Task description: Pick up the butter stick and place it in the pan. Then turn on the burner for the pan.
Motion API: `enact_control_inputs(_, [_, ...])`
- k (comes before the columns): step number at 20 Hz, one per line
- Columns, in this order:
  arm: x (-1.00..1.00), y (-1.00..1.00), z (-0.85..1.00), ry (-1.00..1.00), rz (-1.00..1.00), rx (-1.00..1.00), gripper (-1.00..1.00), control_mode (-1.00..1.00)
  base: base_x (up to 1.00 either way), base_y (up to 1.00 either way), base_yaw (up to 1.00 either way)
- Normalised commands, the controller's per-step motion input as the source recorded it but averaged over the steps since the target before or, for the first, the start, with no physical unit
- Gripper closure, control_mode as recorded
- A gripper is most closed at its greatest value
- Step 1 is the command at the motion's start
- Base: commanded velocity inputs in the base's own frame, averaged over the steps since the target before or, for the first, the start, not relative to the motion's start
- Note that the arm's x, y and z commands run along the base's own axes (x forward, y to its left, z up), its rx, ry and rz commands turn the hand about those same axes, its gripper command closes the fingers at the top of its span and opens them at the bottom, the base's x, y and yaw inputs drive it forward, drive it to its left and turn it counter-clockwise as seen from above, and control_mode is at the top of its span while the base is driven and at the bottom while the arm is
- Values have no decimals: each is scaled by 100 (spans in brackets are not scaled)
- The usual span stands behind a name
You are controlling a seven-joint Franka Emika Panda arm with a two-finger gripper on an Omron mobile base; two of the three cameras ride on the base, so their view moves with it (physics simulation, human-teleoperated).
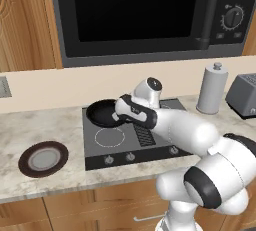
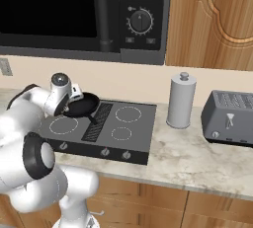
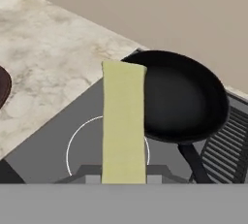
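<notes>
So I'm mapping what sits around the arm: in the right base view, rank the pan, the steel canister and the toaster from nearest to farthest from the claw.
1. The pan, on the cooktop's back left, right beside the claw.
2. The steel canister, on the counter right of the cooktop.
3. The toaster, farthest right.

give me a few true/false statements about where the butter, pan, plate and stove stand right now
1. The butter stick lies flat inside the pan. False: it is held up in front of the hand camera, its far end just at the pan's rim.
2. The pan sits on the rear left zone of the cooktop. True.
3. The brown plate rests on the cooktop. False: it lies on the counter, left of the cooktop.
4. A toaster stands right of the grey canister. True.
5. The pan's handle points toward the robot. True.
</notes>
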Motion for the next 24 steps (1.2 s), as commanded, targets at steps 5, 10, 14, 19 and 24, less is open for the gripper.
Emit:
enact_control_inputs(5, [55, -26, 0, 4, -10, 7, 100, -100, 0, 0, 0])
enact_control_inputs(10, [43, 0, -6, 6, -5, 2, 100, -100, 0, 0, 0])
enact_control_inputs(14, [30, 2, -10, 2, -2, 0, 100, -100, 0, 0, 0])
enact_control_inputs(19, [22, 7, -12, 0, -1, 0, 100, -100, 0, 0, 0])
enact_control_inputs(24, [17, 13, -18, 0, -2, 0, 100, -100, 0, 0, 0])
